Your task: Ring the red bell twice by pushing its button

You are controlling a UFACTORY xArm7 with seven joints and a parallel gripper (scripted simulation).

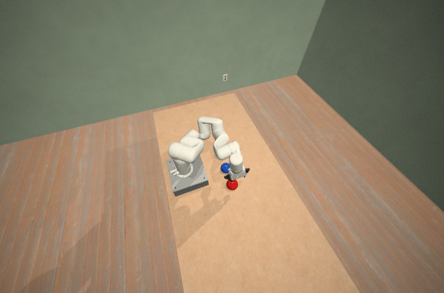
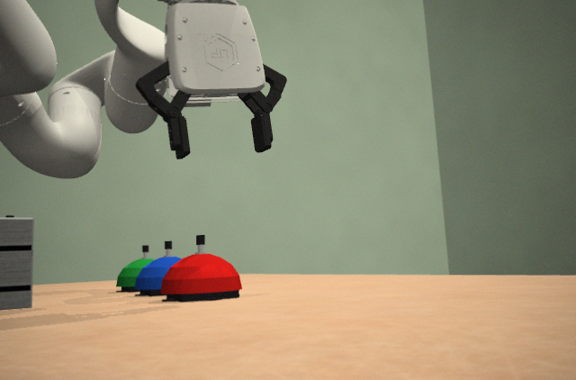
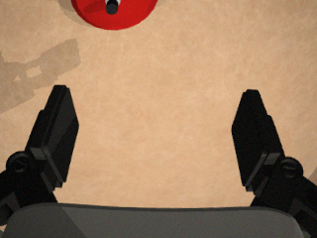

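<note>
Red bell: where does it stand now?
In the exterior view the red bell sits on the mat, frontmost in a row beside the blue bell, below the open hand.
</note>
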